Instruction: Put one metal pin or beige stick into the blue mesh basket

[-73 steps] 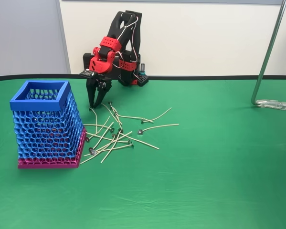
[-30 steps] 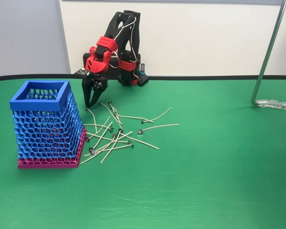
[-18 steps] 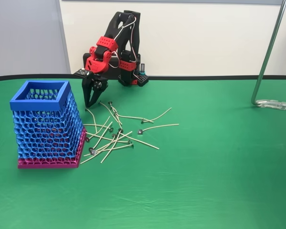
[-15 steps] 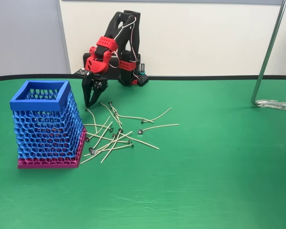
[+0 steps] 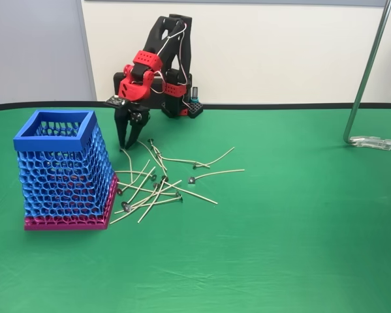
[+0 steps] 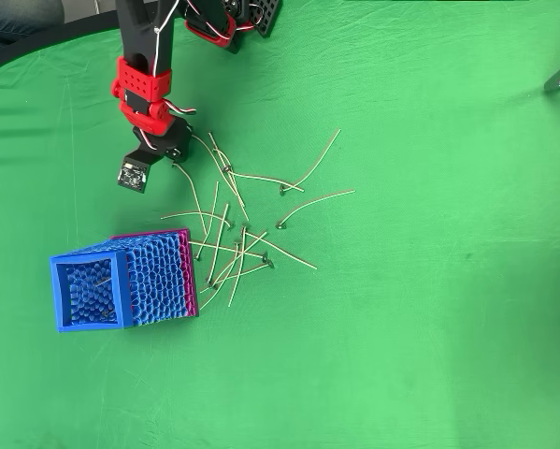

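Several thin beige sticks (image 5: 153,189) with small dark metal discs lie scattered on the green cloth, right of the blue mesh basket (image 5: 55,140). In the overhead view the stick pile (image 6: 228,253) spreads right of and behind the basket (image 6: 63,292), which stands upright on its magenta base. My red and black gripper (image 5: 127,146) points down at the pile's far left edge, behind the basket. Its fingers form a narrow V, slightly open, just above the upper end of one curved stick (image 5: 128,163). From above, the gripper (image 6: 172,157) sits at that stick's (image 6: 193,192) far end. Nothing is held.
The arm's black base (image 5: 175,98) stands at the table's back edge by the wall. A metal stand pole (image 5: 365,78) rises at the far right, its foot (image 5: 375,142) on the cloth. Green cloth stretches open in front and to the right of the pile.
The gripper swung a little left toward the basket, then came back slightly right over the stick's end. The curved stick at the gripper has shifted a little; the basket has not moved.
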`<state>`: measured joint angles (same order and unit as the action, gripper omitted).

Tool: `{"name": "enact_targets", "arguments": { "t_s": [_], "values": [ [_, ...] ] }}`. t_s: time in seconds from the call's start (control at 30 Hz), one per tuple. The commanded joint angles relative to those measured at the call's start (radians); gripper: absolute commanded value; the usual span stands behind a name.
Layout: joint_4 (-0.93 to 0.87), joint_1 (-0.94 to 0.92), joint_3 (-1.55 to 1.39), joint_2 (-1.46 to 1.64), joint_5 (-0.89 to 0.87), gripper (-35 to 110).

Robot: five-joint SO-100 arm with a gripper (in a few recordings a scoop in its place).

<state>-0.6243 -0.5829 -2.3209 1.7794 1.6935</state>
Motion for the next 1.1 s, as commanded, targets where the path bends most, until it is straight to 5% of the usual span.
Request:
{"name": "enact_targets", "arguments": {
  "t_s": [0.0,0.8,1.07],
  "values": [
    [-0.054,0.018,0.037,0.041,-0.035,11],
    [-0.298,0.015,0.207,0.057,-0.098,14],
    [-0.247,-0.026,0.224,0.012,-0.057,14]
  ]
}}
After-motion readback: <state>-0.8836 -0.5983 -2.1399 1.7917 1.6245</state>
